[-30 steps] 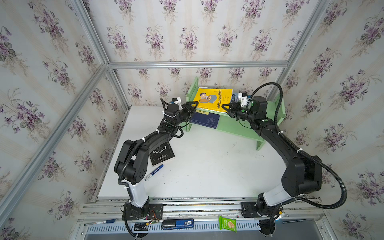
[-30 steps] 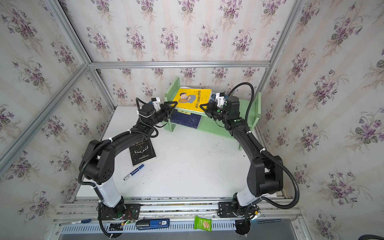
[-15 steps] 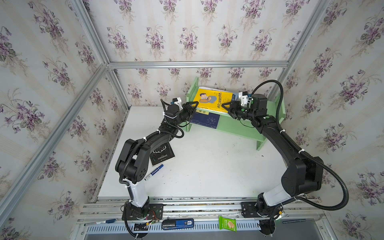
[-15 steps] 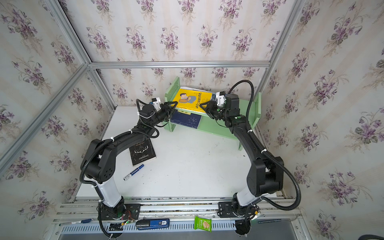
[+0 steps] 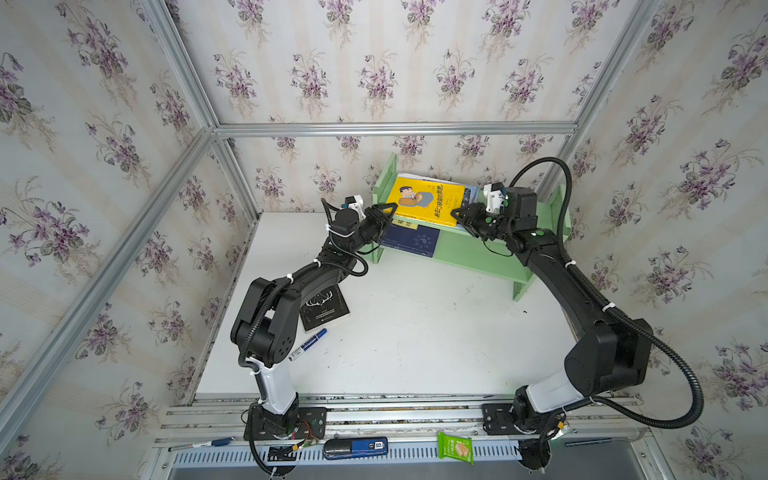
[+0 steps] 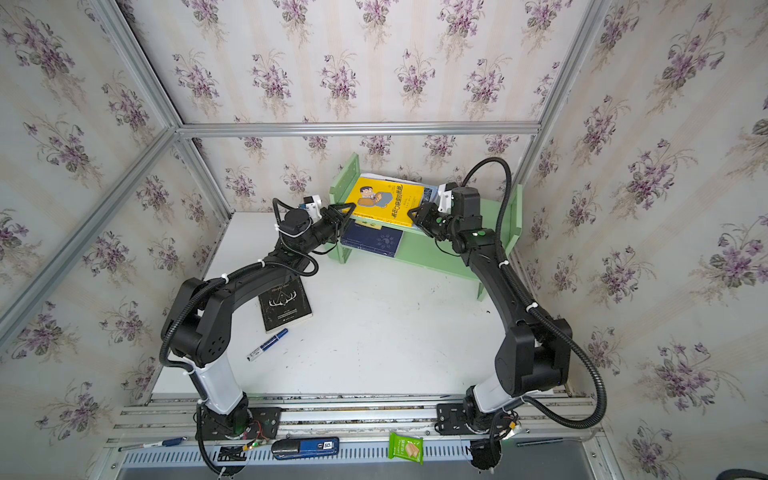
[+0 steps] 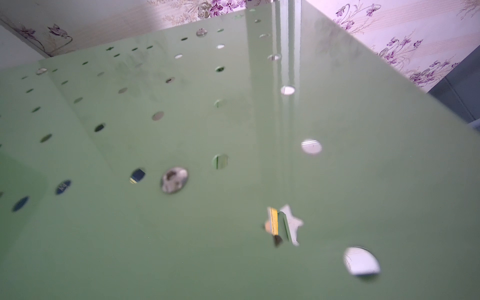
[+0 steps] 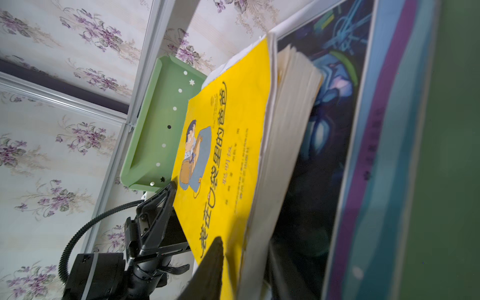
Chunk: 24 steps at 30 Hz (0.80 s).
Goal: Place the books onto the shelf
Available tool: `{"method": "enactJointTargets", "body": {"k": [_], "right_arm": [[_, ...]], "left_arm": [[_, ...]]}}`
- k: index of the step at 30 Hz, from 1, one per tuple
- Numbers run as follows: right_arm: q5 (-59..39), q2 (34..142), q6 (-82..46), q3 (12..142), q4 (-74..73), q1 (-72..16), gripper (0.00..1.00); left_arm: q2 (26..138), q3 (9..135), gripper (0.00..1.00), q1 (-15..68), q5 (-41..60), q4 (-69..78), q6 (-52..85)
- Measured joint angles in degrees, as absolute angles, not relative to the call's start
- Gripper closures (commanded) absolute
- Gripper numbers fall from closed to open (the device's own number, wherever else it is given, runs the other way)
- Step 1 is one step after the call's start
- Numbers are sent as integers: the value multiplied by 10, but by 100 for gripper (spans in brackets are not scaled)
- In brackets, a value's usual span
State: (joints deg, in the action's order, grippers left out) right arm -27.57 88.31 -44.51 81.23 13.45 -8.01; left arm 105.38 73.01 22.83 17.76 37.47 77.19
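Found the yellow cartoon-man book (image 5: 428, 201) lying flat on the upper tier of the shelf (image 5: 473, 253), on top of the white-blue swirl book (image 8: 330, 104), visible only as a narrow blue strip in both top views. Saw pale page edges beyond the yellow cover too, but could not count the books in that stack. Made out one navy book (image 5: 411, 240) on the lower tier, with its far edge and most of a yellow label tucked under the upper tier. Spotted the black antler book (image 5: 326, 309) on the table (image 5: 415, 340), well apart from the shelf, partly covered by the left arm (image 5: 291, 286), with the blue marker pen (image 5: 308, 344) just beside it.

Located the left hand (image 5: 384, 214) at the front edge of the shelf's left end panel (image 5: 383, 176), fingers (image 8: 158, 198) spread in a wide V, one tip right at the near corner of the yellow book. Could not tell whether touching. Got nothing of that hand from the left wrist view: only that panel (image 7: 233, 130), perforated, blurred and filling the picture, with a sliver of yellow through a star-shaped hole.

Located the right hand (image 5: 460, 218) at the opposite edge of the yellow book. In the right wrist view, saw one dark finger (image 8: 214, 262) over the cover and a dim shape under the page block, both out of focus and cut off by the picture's edge. Could not tell whether pinching the book or merely standing around it.
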Motion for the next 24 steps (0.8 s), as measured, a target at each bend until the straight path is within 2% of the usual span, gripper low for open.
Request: {"method": "enactJointTargets", "body": {"k": [8,24], "right_arm": [[-267,886,-444,808,126,-80,79],[-268,885,-450,801,108,-80,78]], "left_arm": [[1055,728,57,228,179,382,774],[1056,721,56,228,179,397,781]]}}
